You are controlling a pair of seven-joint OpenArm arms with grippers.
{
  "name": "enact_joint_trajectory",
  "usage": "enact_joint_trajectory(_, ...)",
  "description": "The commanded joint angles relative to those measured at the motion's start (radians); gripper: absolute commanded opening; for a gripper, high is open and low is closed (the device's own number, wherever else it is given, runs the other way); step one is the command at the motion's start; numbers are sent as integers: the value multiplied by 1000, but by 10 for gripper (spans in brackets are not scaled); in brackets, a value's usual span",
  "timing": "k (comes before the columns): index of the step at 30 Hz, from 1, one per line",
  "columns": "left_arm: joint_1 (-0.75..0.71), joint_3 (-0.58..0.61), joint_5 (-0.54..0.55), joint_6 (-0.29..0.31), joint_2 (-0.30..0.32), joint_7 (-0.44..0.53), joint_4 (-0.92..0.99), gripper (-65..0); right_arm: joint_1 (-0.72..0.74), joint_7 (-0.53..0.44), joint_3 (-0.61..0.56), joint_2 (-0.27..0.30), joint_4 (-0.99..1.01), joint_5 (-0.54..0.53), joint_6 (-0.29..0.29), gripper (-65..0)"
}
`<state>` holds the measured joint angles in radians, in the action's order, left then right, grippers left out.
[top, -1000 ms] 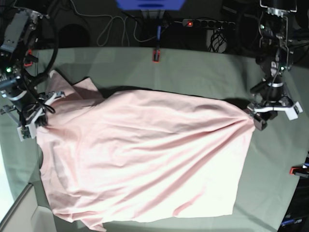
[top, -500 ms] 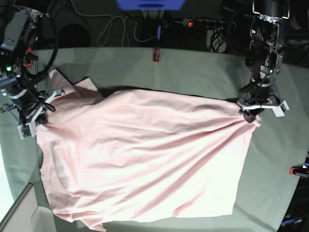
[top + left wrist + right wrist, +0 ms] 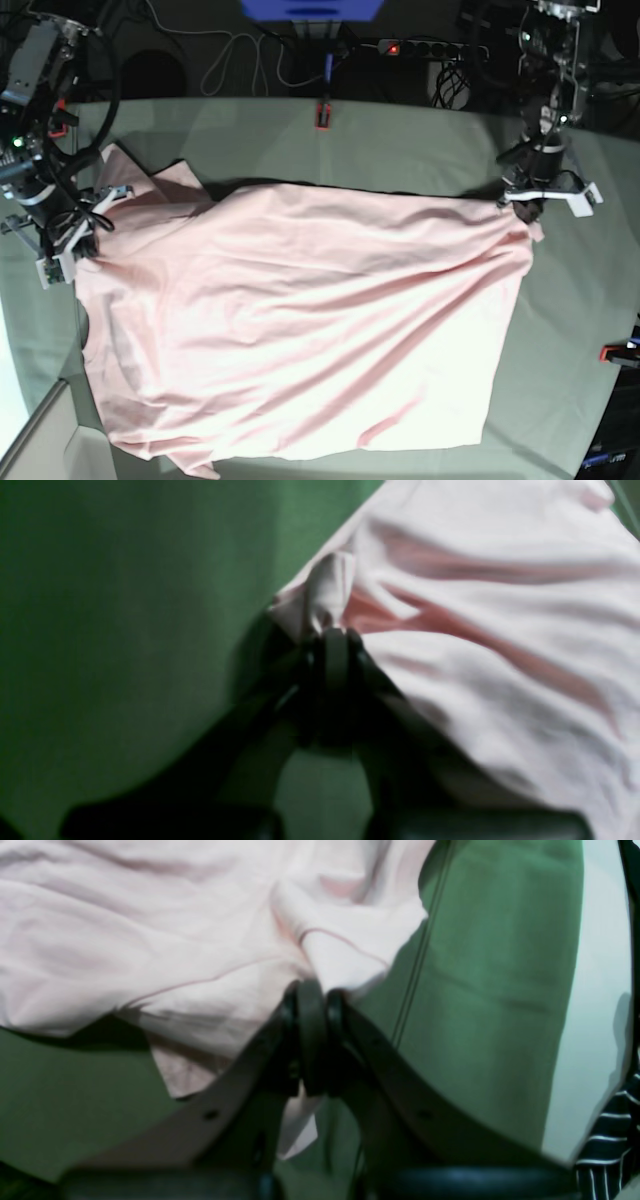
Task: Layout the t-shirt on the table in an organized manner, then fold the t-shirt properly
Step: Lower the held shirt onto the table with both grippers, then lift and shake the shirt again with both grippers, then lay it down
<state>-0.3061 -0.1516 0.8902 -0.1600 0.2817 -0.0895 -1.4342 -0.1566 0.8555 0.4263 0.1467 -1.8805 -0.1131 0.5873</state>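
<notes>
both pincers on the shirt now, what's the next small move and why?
Probably draw the left pincer slightly further from the right pincer. Both are shut on edges of the t-shirt, and diagonal wrinkles run across it on the table.

**Item: t-shirt, on table**

T-shirt: pale pink, plain side up, no print visible. Spread across most of the table, wrinkled, with long diagonal creases running from upper right to lower left. One corner is drawn out to the base view's right, the opposite edge bunched at that view's left; a sleeve-like flap lies at upper left. The lower edge lies near the table's front.

Table: flat, covered in pale grey-green cloth, bare along the far side.
</notes>
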Motion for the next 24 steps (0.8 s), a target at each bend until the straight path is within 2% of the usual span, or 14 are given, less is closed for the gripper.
enact_joint_trajectory(1, -25, -35, -3, 0, 9, 24, -37, -650, 9, -22, 7, 27, -24, -10, 6, -650)
enact_joint_trajectory(7, -84, -110, -3, 0, 9, 24, -73, -650, -16, -20, 9, 87, -26, -12, 18, -650)
enact_joint_trajectory(10, -98, -148, -3, 0, 9, 23, -72, -650, -56, -20, 6, 104, -44, -9, 111, -650)
enact_joint_trajectory(16, -89, -204, -3, 0, 9, 23, -79, -650, -77, -20, 6, 109, -60, -7, 111, -650)
enact_joint_trajectory(18, -84, -228, -3, 0, 11, 23, -84, -650, -73, -25, 7, 126, -60, -7, 111, -650)
enact_joint_trajectory(24, -11, -265, -7, 0, 44, 18, -118, -650, 47, -22, 9, 136, -60, -6, 111, -650)
